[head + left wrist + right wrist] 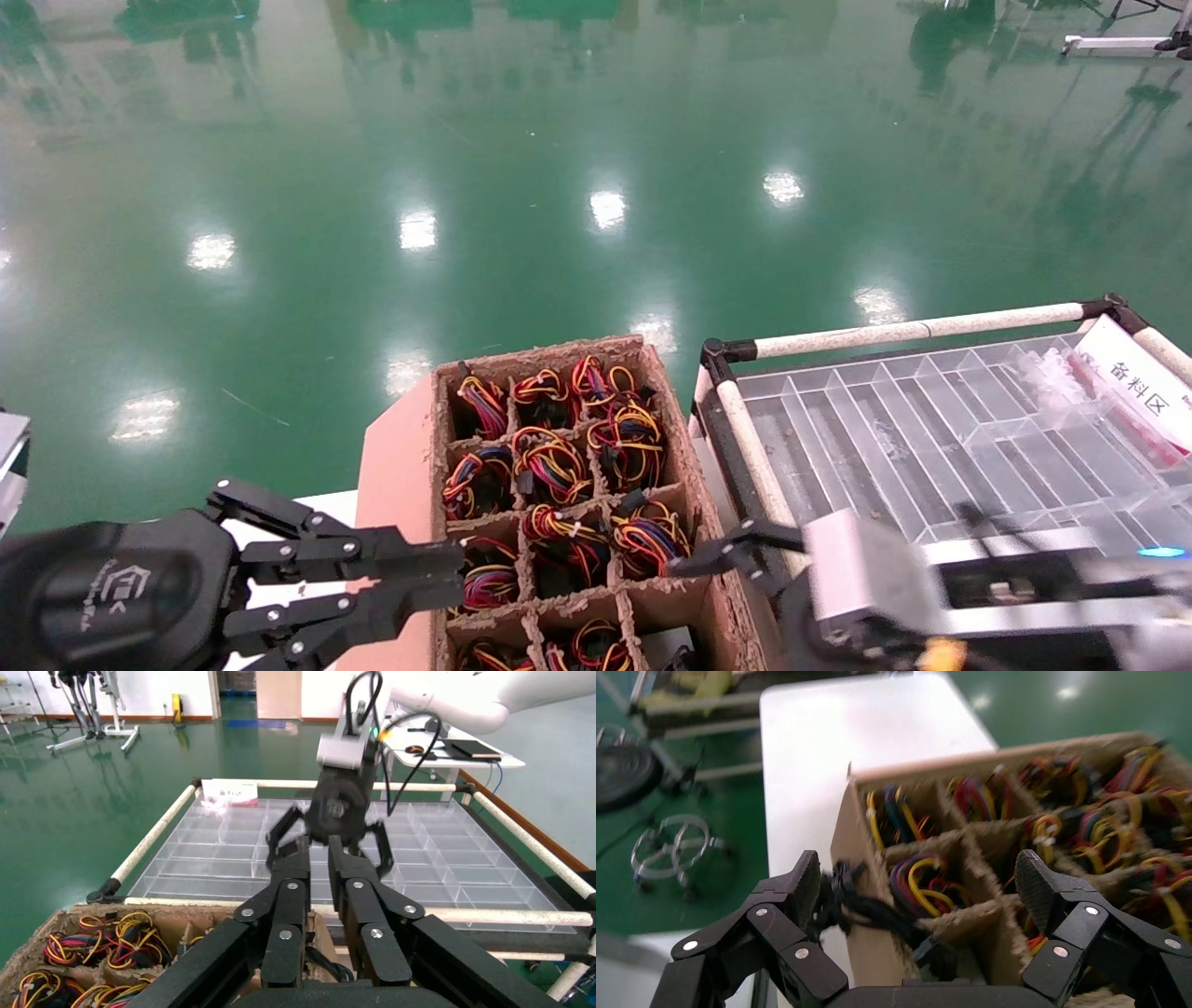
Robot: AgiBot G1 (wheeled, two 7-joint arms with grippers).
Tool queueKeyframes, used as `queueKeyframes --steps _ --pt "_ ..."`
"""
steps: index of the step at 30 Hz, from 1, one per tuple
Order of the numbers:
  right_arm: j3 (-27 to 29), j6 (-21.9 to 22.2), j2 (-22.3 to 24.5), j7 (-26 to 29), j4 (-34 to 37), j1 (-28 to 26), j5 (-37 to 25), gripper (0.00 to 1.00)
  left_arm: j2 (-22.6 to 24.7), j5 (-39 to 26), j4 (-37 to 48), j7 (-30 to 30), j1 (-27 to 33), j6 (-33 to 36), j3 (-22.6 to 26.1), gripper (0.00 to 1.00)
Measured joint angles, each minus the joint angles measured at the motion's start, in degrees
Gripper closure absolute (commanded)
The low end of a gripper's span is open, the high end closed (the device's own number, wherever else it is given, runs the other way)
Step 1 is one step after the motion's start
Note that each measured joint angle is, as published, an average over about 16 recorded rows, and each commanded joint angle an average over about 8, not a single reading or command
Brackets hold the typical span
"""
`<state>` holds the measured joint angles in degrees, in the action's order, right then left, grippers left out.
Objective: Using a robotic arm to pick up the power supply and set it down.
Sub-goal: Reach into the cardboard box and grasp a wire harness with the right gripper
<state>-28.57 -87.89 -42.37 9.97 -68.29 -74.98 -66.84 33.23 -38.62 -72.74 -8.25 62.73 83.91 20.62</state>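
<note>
Power supply's black cables lie between right gripper's spread fingers.

At the lower left of the head view is the left gripper: matte black, with a rounded housing bearing a white geometric logo and two long linkage fingers studded with silver screws. At the lower right of that view is the right gripper, also black, behind a light-grey square wrist block. In the left wrist view, upper centre, that block carries a looping black cable and a small green light, joined to a white tubular arm link. The right fingertips have textured black pads.
</note>
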Motion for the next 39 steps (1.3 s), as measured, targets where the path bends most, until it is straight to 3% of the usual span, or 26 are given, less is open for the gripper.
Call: queueKeyframes --steps 6,7,13,15,18,23,26,39 --pt "-5.5 -1.8 -4.3 -1.9 3.5 -5.6 -6.7 0.02 0.0 0.0 0.0 0.0 0.0 0.0 0.0 1.0" --pt "-6.5 -2.0 -5.0 -2.3 4.1 -6.4 -7.5 0.08 0.0 0.0 0.0 0.0 0.0 0.0 0.0 1.0" --pt "-12.0 -2.7 -8.7 -4.8 7.7 -11.0 -10.8 0.83 0.0 0.0 0.0 0.0 0.0 0.0 0.0 1.0" --pt "-13.8 -2.7 -9.7 -5.5 8.9 -12.2 -11.3 1.0 0.0 0.0 0.0 0.0 0.0 0.0 0.0 1.0" --pt "-16.2 -2.7 -11.1 -6.6 10.6 -13.9 -11.6 1.0 0.0 0.0 0.0 0.0 0.0 0.0 0.0 0.85" --pt "-19.6 -2.7 -13.0 -8.2 13.4 -16.0 -11.3 1.0 0.0 0.0 0.0 0.0 0.0 0.0 0.0 0.23" --pt "-21.3 -2.6 -13.8 -9.0 14.9 -17.0 -10.9 1.0 0.0 0.0 0.0 0.0 0.0 0.0 0.0 0.01" --pt "-26.0 -2.5 -14.9 -11.7 20.3 -18.7 -6.5 1.0 0.0 0.0 0.0 0.0 0.0 0.0 0.0 0.0"
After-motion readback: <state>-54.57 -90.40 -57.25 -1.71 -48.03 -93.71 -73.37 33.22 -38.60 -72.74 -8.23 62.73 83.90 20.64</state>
